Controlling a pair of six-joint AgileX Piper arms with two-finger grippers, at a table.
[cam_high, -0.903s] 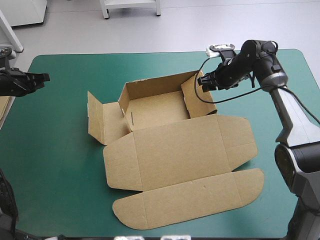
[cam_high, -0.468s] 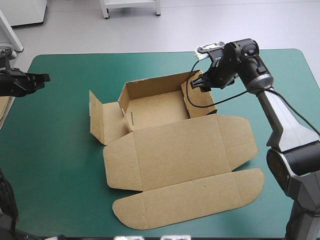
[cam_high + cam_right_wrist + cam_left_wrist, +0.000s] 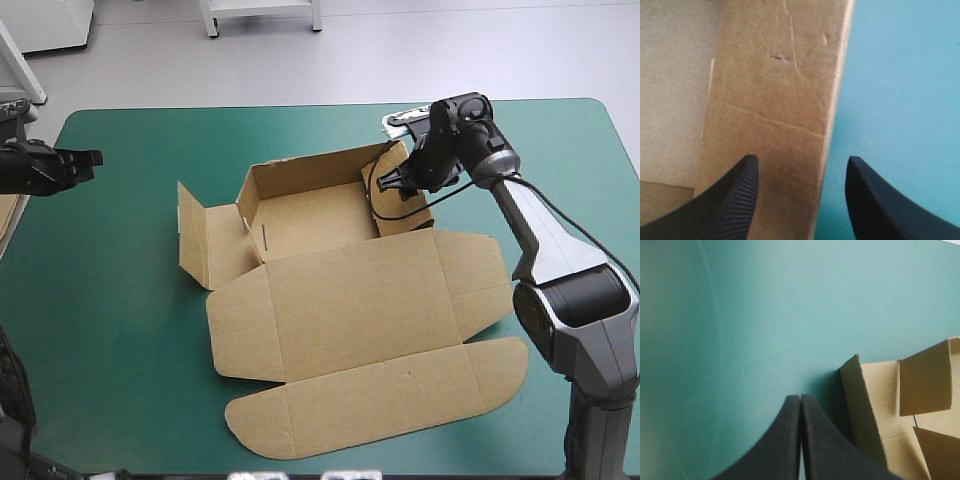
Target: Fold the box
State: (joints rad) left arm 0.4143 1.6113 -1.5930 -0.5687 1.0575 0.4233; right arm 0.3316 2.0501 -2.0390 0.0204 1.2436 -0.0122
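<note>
Overhead, the right gripper point(image 3: 392, 180) sits at the brown box's point(image 3: 350, 300) two-o'clock wall; only its wrist view shows fingers point(image 3: 735, 200) wide apart, astride that wall's edge.

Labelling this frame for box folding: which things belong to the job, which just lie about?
Job: box, walls partly raised; right gripper, open at a raised wall; left gripper, shut, away from it.
Lying about: spare board at the table's left edge.
</note>
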